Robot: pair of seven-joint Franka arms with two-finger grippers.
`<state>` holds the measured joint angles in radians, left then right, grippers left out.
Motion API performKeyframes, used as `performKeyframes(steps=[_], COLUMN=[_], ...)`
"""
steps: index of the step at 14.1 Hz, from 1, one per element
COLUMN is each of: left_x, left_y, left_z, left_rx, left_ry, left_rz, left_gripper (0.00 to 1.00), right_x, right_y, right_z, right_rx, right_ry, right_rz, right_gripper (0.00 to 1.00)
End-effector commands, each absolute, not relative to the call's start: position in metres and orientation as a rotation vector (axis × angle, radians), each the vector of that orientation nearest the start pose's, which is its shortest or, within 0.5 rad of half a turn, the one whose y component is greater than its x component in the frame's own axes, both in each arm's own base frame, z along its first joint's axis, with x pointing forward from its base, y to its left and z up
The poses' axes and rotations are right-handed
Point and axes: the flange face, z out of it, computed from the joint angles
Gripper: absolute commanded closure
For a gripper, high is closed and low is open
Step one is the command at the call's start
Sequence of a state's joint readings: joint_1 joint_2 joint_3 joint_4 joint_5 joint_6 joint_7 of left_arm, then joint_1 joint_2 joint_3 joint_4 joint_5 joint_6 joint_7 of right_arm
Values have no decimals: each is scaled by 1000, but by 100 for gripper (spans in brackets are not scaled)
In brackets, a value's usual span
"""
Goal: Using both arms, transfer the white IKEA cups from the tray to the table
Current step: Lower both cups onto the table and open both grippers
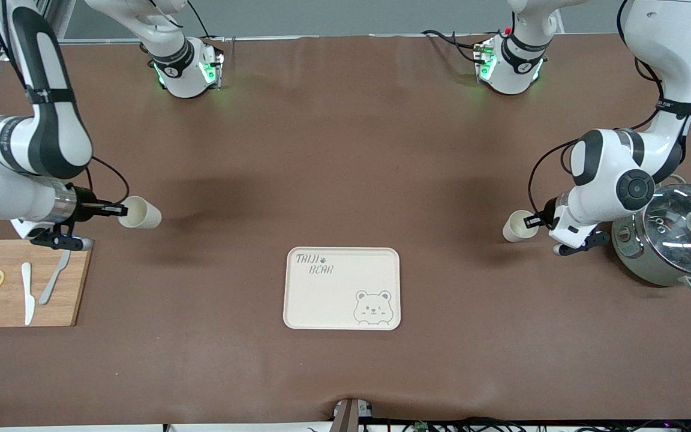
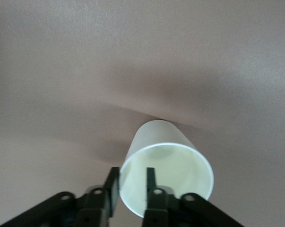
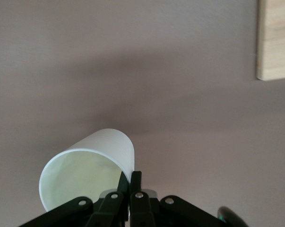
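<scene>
My right gripper holds one white cup by its rim, upright above the brown table. My right gripper (image 1: 119, 210) is shut on the wall of a cup (image 1: 141, 213) over the table beside the wooden board; in the right wrist view the gripper (image 3: 131, 182) pinches the cup (image 3: 85, 170) at its rim. My left gripper (image 1: 532, 221) is letting go of the other cup (image 1: 516, 227) beside the pot. In the left wrist view the gripper (image 2: 131, 184) has one finger inside the cup (image 2: 166, 161) and one outside.
A cream bear-printed tray (image 1: 327, 300) lies midway along the table, nearer the front camera than both cups. A grey-green pot with glass lid (image 1: 675, 243) stands at the left arm's end. A wooden board (image 1: 63, 306) with lemon slices and cutlery lies at the right arm's end; its corner shows in the right wrist view (image 3: 274, 40).
</scene>
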<state>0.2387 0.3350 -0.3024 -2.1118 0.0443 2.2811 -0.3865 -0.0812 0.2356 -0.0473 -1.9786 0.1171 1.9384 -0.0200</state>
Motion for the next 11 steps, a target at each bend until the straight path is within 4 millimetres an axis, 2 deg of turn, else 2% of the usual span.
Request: performKeyframes(steps=[1,4,5,7,9,11], left_x=[567,572,576,581,587,592], left_y=[-35,-36,-35,-35,-32,-31], left_z=[279,314,333,370,406,444], left_rx=[-3151,-3151,-3148,-3140,-3133,-3139], left_ry=[-487,-466,-465,-461,-459,-386], left_rz=[191,122,98,77,59,48], left_gripper=[0,0,0,0,0,0], right_x=[547,524,520,519,518,517], right_y=[-55,-58,-67,-104,-115,-116], right_z=[322,290,283,274,262,254], right_rx=[-2993,-3014,-3020,-3025,-3027,-3022], right_ry=[223,176,172,102,91,87], right_rz=[413,328,296,217,205,227], right_gripper=[100,100,100,100,100,100])
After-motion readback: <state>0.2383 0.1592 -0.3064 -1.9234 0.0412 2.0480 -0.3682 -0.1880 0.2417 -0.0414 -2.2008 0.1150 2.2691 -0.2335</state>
